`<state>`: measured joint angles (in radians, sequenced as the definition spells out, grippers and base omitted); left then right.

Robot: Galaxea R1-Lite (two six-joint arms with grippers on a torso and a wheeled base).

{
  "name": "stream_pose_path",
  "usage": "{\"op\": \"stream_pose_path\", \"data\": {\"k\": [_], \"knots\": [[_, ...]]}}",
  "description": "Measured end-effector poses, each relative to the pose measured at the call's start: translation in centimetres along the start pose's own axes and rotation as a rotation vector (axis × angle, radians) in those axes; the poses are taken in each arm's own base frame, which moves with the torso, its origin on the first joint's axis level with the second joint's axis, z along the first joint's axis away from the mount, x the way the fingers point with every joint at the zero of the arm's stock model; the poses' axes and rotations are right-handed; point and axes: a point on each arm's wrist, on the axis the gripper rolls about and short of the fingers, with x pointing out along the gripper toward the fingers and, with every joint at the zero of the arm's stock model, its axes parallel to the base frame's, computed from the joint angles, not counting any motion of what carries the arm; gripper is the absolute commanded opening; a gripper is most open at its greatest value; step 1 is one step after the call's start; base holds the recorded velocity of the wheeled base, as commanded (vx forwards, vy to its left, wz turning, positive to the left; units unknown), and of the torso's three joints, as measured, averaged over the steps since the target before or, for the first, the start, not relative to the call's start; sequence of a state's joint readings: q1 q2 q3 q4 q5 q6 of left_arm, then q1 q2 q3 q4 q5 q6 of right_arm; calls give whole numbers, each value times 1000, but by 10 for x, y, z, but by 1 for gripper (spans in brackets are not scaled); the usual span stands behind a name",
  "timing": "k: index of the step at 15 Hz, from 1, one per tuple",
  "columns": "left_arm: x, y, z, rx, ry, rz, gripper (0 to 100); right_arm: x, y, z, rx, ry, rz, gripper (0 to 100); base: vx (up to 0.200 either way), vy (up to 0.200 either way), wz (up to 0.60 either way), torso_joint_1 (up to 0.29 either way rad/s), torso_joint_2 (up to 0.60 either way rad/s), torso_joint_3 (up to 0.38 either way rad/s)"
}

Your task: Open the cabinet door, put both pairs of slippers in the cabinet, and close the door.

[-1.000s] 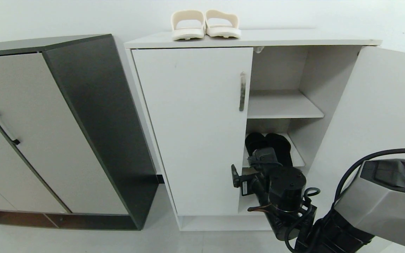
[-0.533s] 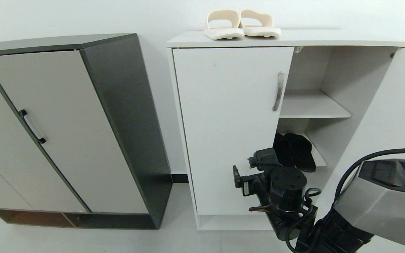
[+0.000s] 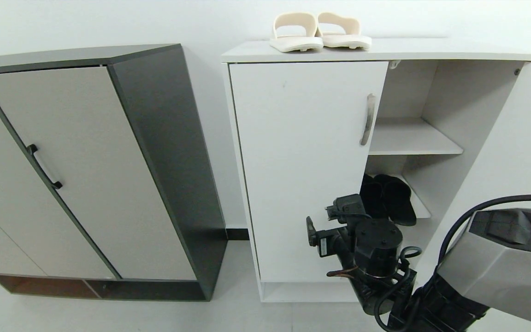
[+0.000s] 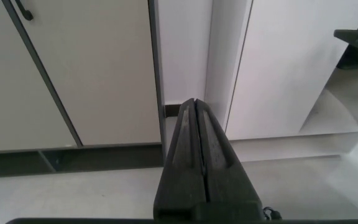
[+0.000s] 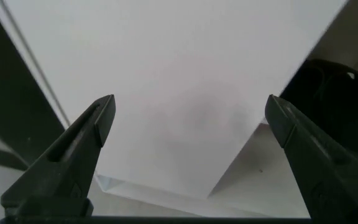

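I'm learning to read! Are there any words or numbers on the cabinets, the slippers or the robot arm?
None can be read.
On the white cabinet and dark cabinet: no print shows.
On the cream slippers and black slippers: no print shows.
A white patch on the right arm: too small to tell if it bears text.

The dark grey wooden cabinet (image 3: 164, 152) with light grey doors stands at left, against the far white wall (image 3: 109, 23), on the pale floor (image 3: 228, 318). A black bar handle (image 3: 44, 167) is fitted to one closed door.
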<state>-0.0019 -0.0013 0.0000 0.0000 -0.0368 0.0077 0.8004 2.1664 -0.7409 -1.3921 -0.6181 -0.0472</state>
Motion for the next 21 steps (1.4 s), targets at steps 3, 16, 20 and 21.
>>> {"op": "stream_pose_path", "data": {"k": [3,16,20,21], "knots": [[0,0,0,0,0,0,0,0,1,0,-3,2,3,100,0,0,0,0,0,0],[0,0,0,0,0,-1,0,-2,0,-3,-9,11,5,100,0,0,0,70,-392,-323],[0,0,0,0,0,0,0,-2,1,-3,-8,9,6,100,0,0,0,157,-477,-320],[0,0,0,0,0,0,0,-2,0,-3,-8,9,4,100,0,0,0,188,-486,-310]]}}
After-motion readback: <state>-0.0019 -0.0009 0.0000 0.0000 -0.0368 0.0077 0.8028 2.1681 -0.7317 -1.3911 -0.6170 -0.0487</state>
